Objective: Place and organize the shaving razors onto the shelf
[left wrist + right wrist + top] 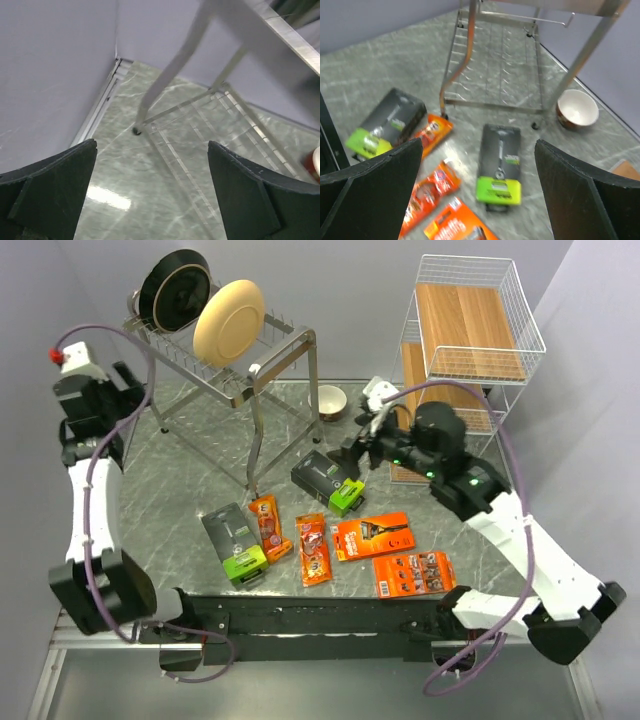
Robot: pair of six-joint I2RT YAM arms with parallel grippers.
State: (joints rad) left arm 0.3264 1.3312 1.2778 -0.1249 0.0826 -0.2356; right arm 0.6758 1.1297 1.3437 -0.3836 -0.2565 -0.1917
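The right gripper point(477, 145) has its fingers spread wide, empty, above a dark grey razor box point(500, 162) lying flat on the table point(180, 460) left of the shelf point(470, 335). The left gripper point(152, 146), fingers likewise spread, hovers far left beside the dish rack point(172, 70), well apart from that box.

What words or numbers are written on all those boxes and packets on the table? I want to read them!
No text can be read for certain.
Right grey box: white and green print, blurred even in the right wrist view.
Left grey box: print too small.
Upper orange card: white lettering, too small.
Lower orange card: too small.
Left blister pack: too small.
Right blister pack: too small.
Shelf: no writing visible.
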